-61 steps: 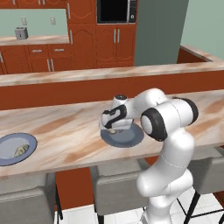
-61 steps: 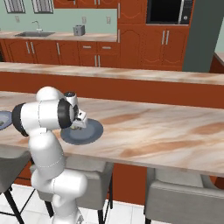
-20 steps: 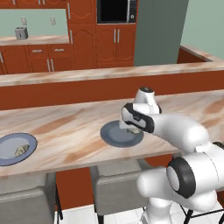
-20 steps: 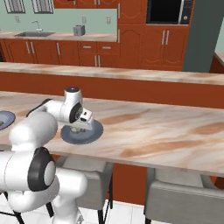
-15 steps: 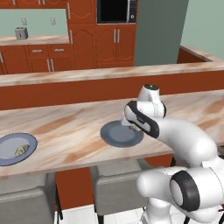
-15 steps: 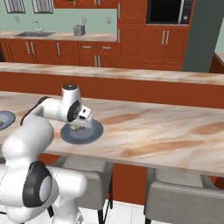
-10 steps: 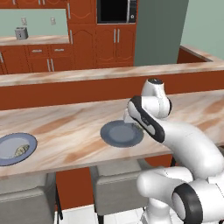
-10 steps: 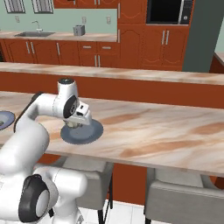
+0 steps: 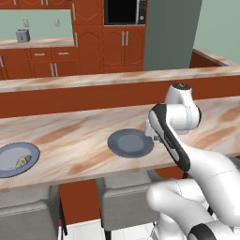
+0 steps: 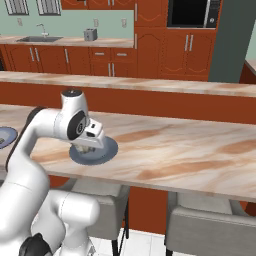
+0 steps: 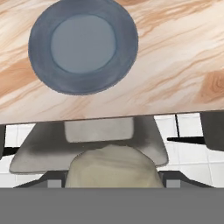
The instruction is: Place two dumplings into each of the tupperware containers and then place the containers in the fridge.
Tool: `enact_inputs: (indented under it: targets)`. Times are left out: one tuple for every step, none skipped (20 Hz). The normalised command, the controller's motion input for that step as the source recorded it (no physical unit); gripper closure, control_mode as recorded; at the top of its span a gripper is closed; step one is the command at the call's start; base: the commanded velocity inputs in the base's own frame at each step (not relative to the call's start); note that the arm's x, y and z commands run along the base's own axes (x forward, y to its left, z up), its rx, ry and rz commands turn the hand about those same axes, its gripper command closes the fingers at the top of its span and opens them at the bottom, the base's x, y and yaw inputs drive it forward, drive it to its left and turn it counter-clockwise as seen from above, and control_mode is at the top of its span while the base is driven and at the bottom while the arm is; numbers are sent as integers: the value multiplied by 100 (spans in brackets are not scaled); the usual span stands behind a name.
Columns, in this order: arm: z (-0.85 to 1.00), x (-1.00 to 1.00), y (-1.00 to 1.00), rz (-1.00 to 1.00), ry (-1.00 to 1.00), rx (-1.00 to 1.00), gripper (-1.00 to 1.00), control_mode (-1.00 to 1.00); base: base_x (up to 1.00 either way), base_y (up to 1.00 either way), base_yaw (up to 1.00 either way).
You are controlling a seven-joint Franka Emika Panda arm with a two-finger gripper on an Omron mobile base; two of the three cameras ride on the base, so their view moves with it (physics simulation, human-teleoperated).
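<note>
A tan pleated dumpling (image 11: 111, 164) sits between my gripper's (image 11: 112, 178) finger tips, and the gripper is shut on it. The hand hangs just above the round blue-grey plate (image 9: 129, 143), at its right edge in the left base view. In the right base view the gripper (image 10: 89, 145) hovers over that same plate (image 10: 102, 152), whose face is bare (image 11: 83, 43). Another dumpling (image 9: 22, 161) lies on a second round plate (image 9: 11, 159) far to the left on the counter. The tupperware containers are out of view. The fridge is out of view.
The marble counter (image 9: 70, 140) has a raised bar ledge (image 9: 93, 82) behind it. Grey stools (image 9: 126, 204) stand under the counter's front edge. Reddish-brown cabinets and a microwave (image 9: 124, 11) line the back wall.
The arm has unfolded and swung right. The hand has shifted from over the plate's middle to its right edge.
</note>
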Motion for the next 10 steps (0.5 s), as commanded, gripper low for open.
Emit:
enact_inputs:
  targets:
    - [0,-51,-42,0,5,0,100,-100,0,0,0]
    - [0,-49,-41,0,1,0,100,-100,0,0,0]
    - [0,-44,-29,0,0,-1,100,-100,0,0,0]
    - [0,-33,-13,0,0,0,100,-100,0,0,0]
    - [0,-36,-8,0,0,-1,100,-100,0,0,0]
    - [0,-33,0,0,0,-2,100,-100,0,0,0]
    - [1,-24,0,-2,0,0,100,-100,0,0,0]
    - [9,-1,0,0,0,0,100,-100,0,0,0]
    - [21,0,1,0,0,0,100,-100,0,0,0]
    - [20,0,1,0,0,0,100,-100,0,0,0]
